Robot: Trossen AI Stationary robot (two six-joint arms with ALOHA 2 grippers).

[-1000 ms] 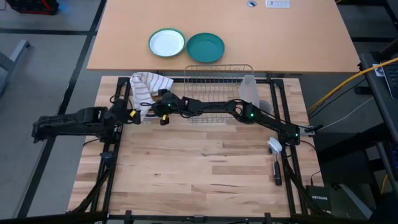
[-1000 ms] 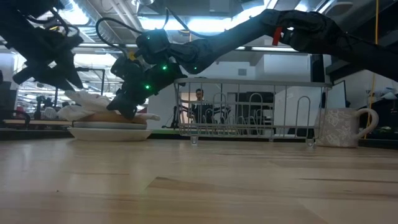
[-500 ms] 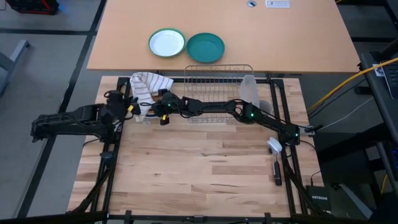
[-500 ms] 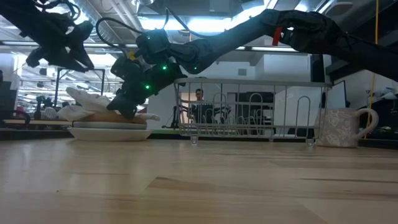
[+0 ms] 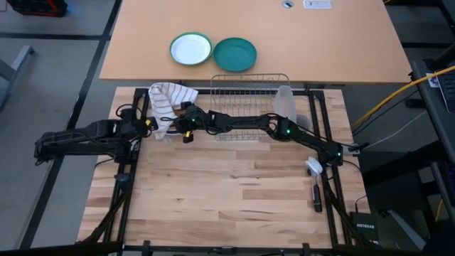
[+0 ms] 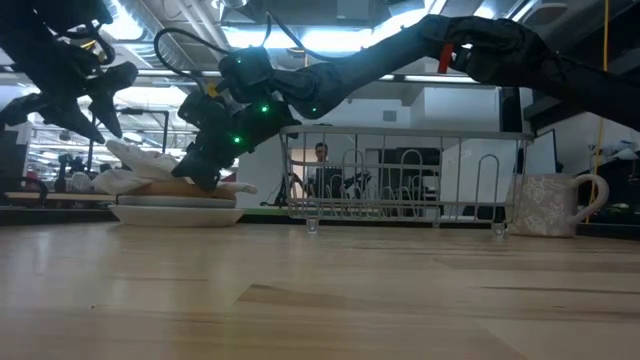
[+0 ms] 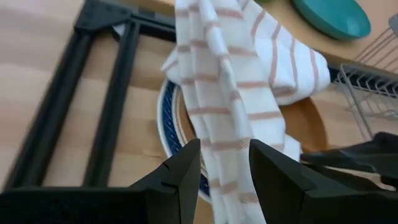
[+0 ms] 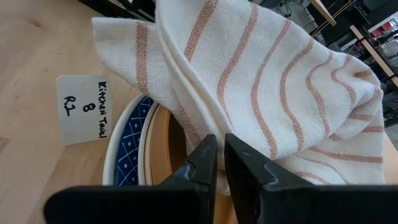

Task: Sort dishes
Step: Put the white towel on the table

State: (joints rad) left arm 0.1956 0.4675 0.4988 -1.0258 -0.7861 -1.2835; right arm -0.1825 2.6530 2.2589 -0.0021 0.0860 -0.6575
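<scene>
**Insp A:** Dishes' position?

**Insp B:** Plate stack (image 5: 165,126) at upper left of the wood counter (image 5: 227,192) in the high view, mostly under a striped towel (image 5: 168,99). Left wrist view shows the tan-brown plate (image 7: 311,127) nested on the dark blue plate (image 7: 166,124). Rack (image 5: 249,89) sits just right of the stack.

**Insp A:** Nearer arm?

**Insp B:** Right gripper (image 8: 217,158), reaching across from frame right, is down on the stack, nose against the towel fold over the tan plate. Jaws pressed nearly together; whether cloth is pinched, can't tell. Left gripper (image 6: 85,95) hangs above and left of the stack, jaws spread, holding nothing.

**Insp A:** Assessment?

**Insp B:** Towel likely has to clear before any plate lifts. Plates lie flat, so rim access is from the side.
</scene>
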